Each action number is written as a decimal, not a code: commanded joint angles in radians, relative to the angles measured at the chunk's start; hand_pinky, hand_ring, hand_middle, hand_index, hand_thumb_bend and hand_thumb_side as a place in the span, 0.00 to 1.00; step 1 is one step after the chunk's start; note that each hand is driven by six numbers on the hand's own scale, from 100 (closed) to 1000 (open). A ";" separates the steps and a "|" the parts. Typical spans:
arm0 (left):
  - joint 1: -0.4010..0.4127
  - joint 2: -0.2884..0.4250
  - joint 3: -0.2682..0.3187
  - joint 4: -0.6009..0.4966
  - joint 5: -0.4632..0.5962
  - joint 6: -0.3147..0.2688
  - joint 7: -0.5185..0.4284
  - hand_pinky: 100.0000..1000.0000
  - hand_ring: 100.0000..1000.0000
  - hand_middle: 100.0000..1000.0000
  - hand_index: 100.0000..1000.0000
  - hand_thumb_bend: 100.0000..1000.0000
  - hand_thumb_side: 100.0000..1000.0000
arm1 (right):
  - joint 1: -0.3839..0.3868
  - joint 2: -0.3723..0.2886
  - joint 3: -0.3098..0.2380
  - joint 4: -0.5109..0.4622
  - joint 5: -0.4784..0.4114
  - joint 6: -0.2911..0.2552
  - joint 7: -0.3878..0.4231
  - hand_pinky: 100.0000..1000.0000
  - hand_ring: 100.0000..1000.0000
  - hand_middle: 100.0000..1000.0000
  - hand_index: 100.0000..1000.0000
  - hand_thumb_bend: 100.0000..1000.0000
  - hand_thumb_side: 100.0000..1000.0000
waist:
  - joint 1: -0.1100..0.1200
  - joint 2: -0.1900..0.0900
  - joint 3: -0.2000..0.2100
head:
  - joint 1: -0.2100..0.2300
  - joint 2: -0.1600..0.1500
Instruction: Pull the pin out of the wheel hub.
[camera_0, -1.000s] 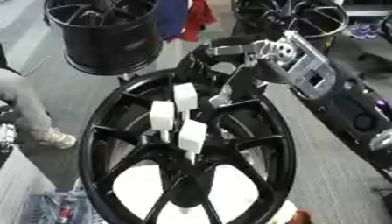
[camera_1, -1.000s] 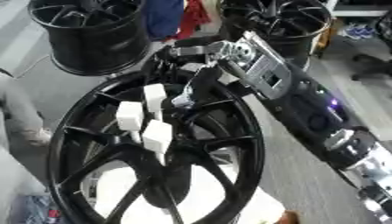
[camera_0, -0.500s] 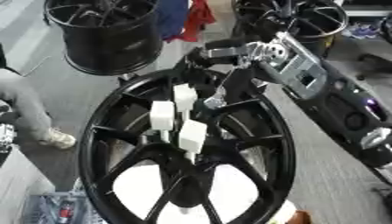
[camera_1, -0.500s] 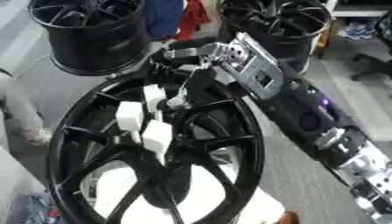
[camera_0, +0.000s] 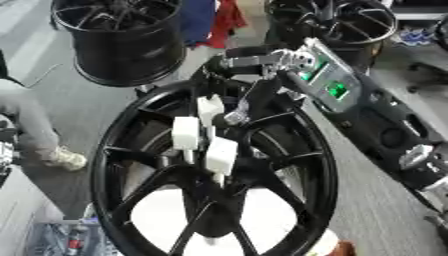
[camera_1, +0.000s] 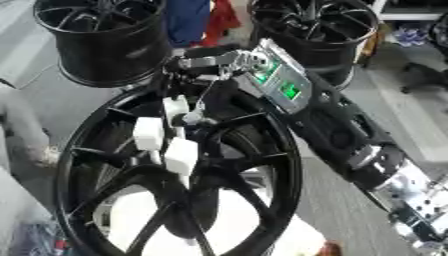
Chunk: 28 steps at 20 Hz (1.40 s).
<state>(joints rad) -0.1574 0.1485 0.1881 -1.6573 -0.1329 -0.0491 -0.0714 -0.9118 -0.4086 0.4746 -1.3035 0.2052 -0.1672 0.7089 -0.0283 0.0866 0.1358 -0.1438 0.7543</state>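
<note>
Below me, a large glossy black spoked wheel hub (camera_0: 289, 165) filled most of the view, tilted so that its far rim sat near the top centre and its near rim ran off the bottom edge. Three white block-shaped pins stood in a cluster among the spokes at the upper left of the hub: the topmost white pin (camera_0: 210, 107), a left-hand white pin (camera_0: 185, 133) just below it, and a lower white pin (camera_0: 221, 155) nearest the centre, each close beside the next.

My right hand (camera_0: 249, 95) came in from the right, on a black forearm (camera_0: 367, 120) carrying a silver panel with small green lights (camera_0: 331, 82). It was over the far rim of the hub, its fingers (camera_1: 197, 107) bent downward into the gap between the spokes. The thumb's tip lay just beside the topmost white pin, on its right, and a finger at its far edge, touching or nearly touching it; I could not tell whether they had closed around it, so I cannot say how far my fingers were open or whether they held anything. That pin stood upright in its place among the spokes.

Only a bit of my left hand showed, at the left edge of the left eye's view.

Beyond the hub, two other black wheels stood on the grey floor, one at the upper left (camera_0: 122, 40) and one at the upper right (camera_0: 337, 25).
</note>
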 joint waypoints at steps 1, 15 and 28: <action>-0.014 0.013 -0.002 -0.017 0.003 -0.001 -0.003 0.47 0.58 0.64 0.78 0.06 0.50 | -0.019 -0.004 -0.006 0.005 0.011 -0.004 -0.006 0.63 0.70 0.74 0.87 0.29 0.17 | 0.003 -0.011 0.001 | -0.001 -0.009; -0.014 0.012 0.000 -0.016 0.001 0.000 0.000 0.47 0.58 0.64 0.78 0.06 0.50 | -0.024 -0.011 -0.037 0.004 0.036 -0.017 -0.082 0.69 0.79 0.82 0.88 0.32 0.18 | 0.001 -0.009 0.002 | 0.002 -0.014; -0.016 0.011 -0.001 -0.019 -0.002 -0.001 -0.002 0.47 0.58 0.64 0.78 0.06 0.50 | -0.028 0.013 -0.036 0.099 0.091 -0.044 -0.037 0.67 0.75 0.77 0.86 0.31 0.17 | 0.004 0.002 0.015 | -0.001 -0.017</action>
<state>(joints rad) -0.1590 0.1483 0.1881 -1.6573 -0.1329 -0.0492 -0.0715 -0.9148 -0.3880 0.4500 -1.2061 0.2861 -0.2049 0.6670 -0.0291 0.0999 0.1495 -0.1438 0.7458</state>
